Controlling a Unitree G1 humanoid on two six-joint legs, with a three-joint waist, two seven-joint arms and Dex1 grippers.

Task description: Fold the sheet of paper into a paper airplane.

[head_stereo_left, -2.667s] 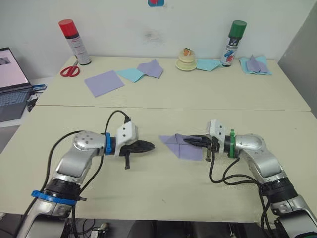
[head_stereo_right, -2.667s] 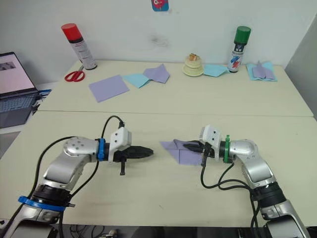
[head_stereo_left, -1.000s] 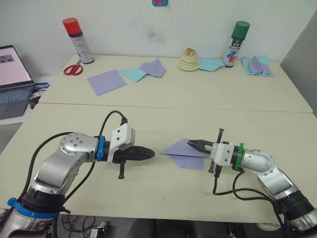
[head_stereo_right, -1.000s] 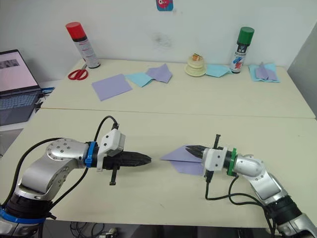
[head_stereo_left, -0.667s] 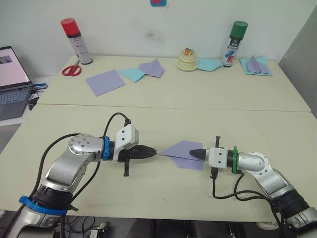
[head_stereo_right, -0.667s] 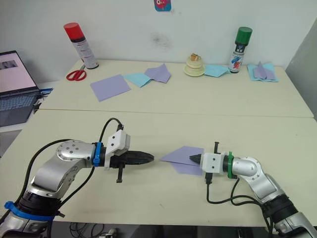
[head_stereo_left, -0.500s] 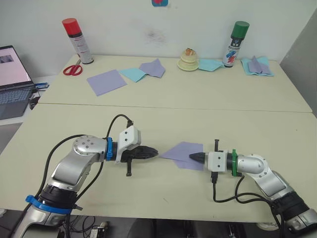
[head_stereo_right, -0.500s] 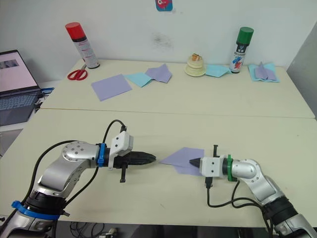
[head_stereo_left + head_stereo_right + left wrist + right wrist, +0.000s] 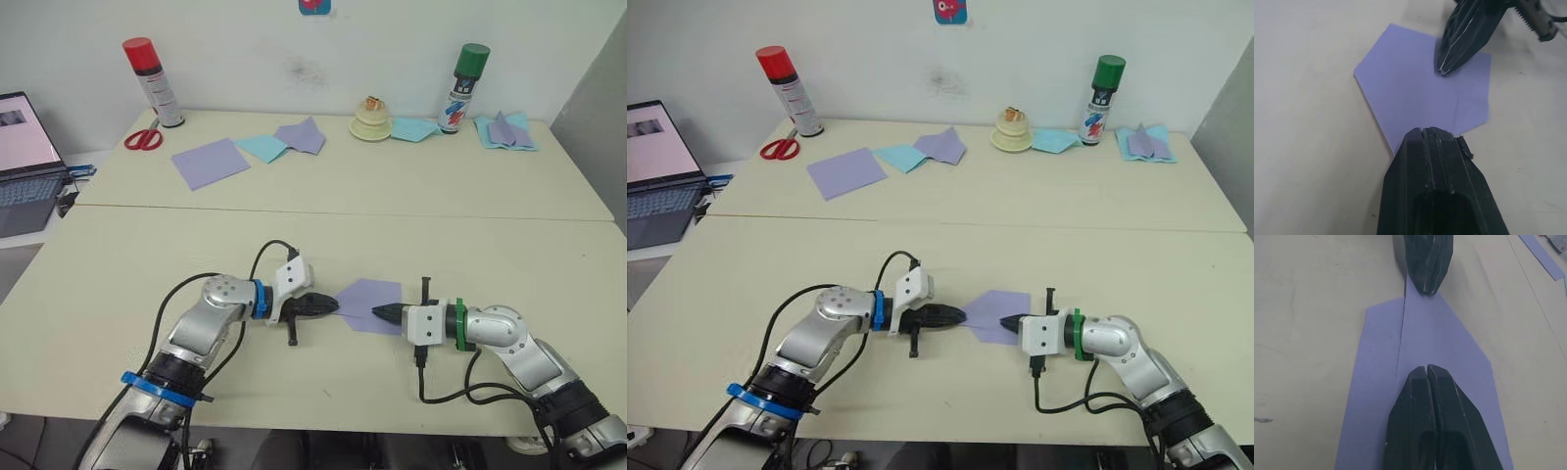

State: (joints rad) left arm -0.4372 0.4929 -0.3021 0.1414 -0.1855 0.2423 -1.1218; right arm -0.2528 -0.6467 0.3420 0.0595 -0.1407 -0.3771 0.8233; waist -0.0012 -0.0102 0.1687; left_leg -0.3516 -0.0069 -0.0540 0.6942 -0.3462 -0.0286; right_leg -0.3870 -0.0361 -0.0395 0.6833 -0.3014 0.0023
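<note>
The sheet of paper (image 9: pixel 364 297) lies flat on the near table as a small lavender shape, pointed toward my left arm, with a crease along its length (image 9: pixel 1402 328). My left gripper (image 9: pixel 333 305) is shut, its tip on the paper's pointed left end. My right gripper (image 9: pixel 377 312) is also shut and presses its tip down on the paper's right part. The two tips face each other a short way apart, as the left wrist view (image 9: pixel 1425 131) and right wrist view (image 9: pixel 1427 368) show. Neither holds the paper between its fingers.
On the far table stand a red spray can (image 9: pixel 149 78), scissors (image 9: pixel 143 137), a flat lavender sheet (image 9: pixel 206 162), light-blue and lavender pieces (image 9: pixel 290 139), a cream roll (image 9: pixel 372 119), a green spray can (image 9: pixel 462 83) and folded pieces (image 9: pixel 505 129). A laptop (image 9: pixel 22 157) sits far left.
My left gripper has slid right until its tip touches the paper's point. My right gripper has lowered onto the paper, which now lies flatter.
</note>
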